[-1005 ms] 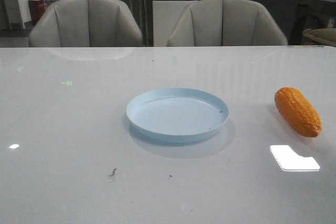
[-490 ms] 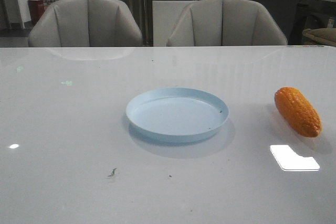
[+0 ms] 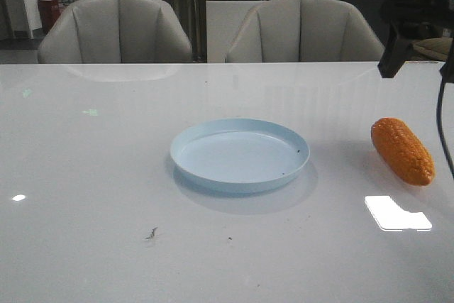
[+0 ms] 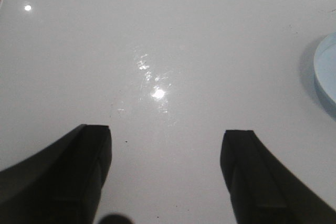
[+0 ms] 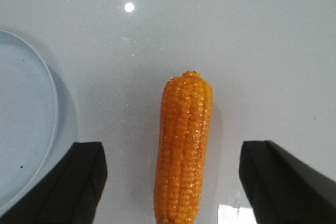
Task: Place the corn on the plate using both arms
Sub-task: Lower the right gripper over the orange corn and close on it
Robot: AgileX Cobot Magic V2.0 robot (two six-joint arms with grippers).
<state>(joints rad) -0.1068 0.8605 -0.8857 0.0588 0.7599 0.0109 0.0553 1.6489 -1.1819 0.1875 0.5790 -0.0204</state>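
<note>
The orange corn (image 3: 402,150) lies on the white table to the right of the pale blue plate (image 3: 240,155), which stands mid-table and holds nothing. Part of my right arm (image 3: 404,23) shows dark at the top right of the front view, above and behind the corn. In the right wrist view my right gripper (image 5: 170,153) is open, its fingers wide on either side of the corn (image 5: 185,145) without touching it; the plate's rim (image 5: 52,103) shows beside it. My left gripper (image 4: 167,140) is open and empty over bare table, with the plate's edge (image 4: 326,77) at the side.
Two grey chairs (image 3: 117,30) stand behind the table's far edge. A bright light reflection (image 3: 397,214) lies on the table just in front of the corn. Small dark specks (image 3: 152,233) mark the table near the front.
My right arm has come into the front view at the top right, above the corn. The corn and plate have not moved.
</note>
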